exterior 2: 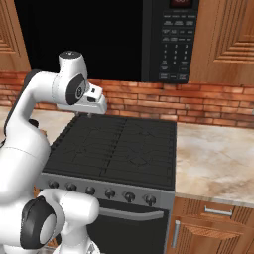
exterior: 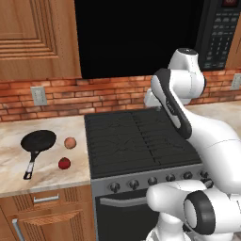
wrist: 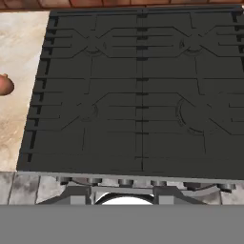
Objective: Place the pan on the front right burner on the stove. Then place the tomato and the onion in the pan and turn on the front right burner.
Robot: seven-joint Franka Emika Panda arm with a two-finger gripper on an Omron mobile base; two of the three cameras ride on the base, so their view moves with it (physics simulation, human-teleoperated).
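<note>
One pan is recorded in the left base view, lying on the table left of the stove, its handle pointing toward the front edge. The pan holds nothing. One onion sits just right of the pan, apart from it, and one tomato rests nearer the front edge, below the onion. Both are on the bare table, not touching each other. The front right burner is largely hidden behind the white arm. Six knobs are countable along the steel front before the arm covers the rest.

Right base view: the end effector hangs above the rear left part of the cooktop; whether its fingers are apart or together cannot be told. The front right burner carries nothing. Six knobs line the front, above one oven handle bar.

Hand view: four grate sections show, none carrying anything, including the front right burner. The onion shows at the left edge on the table.
</note>
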